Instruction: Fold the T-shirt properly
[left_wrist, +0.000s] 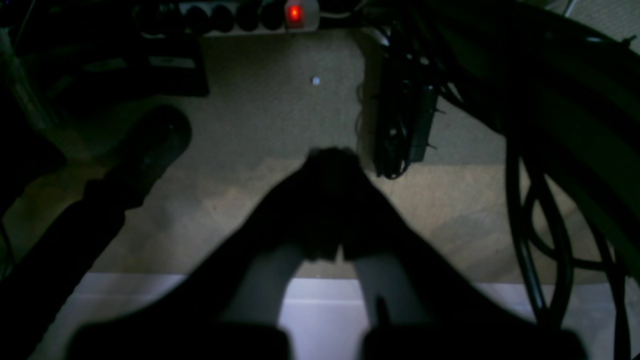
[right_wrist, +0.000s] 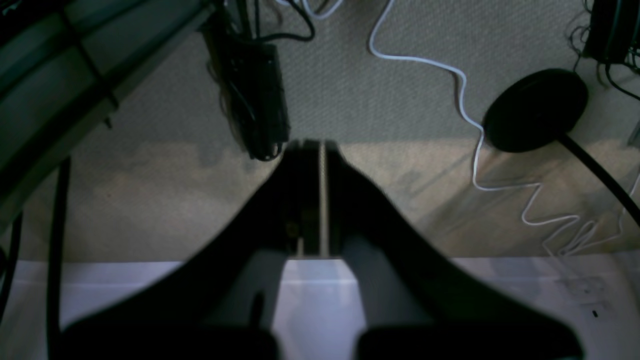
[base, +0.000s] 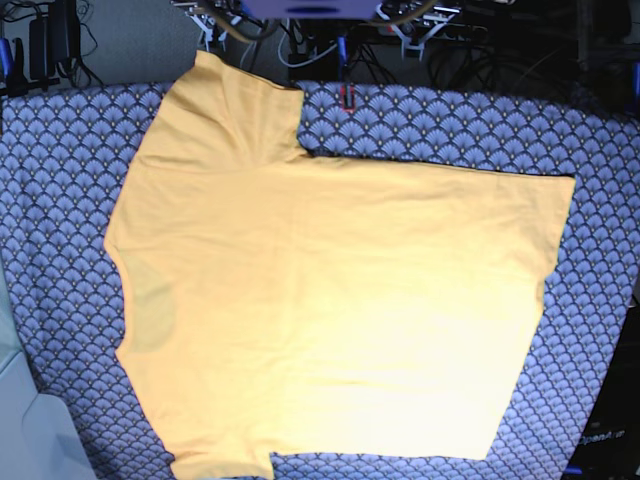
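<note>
My left gripper (left_wrist: 330, 165) and right gripper (right_wrist: 312, 150) hang closed, off-table; the T-shirt (base: 340, 310) lies flat, and careless pinches could bunch it.

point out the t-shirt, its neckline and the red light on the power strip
T-shirt (base: 340, 300), base view, middle of the body panel.
Neckline (base: 150, 310), base view, darker patch at the left edge.
Red light (left_wrist: 295, 13), left wrist view, centre of the glowing switch.

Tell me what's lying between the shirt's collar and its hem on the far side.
Nothing: in the base view the T-shirt is flat, unbroken yellow cloth from neckline to hem, on the patterned tablecloth.
</note>
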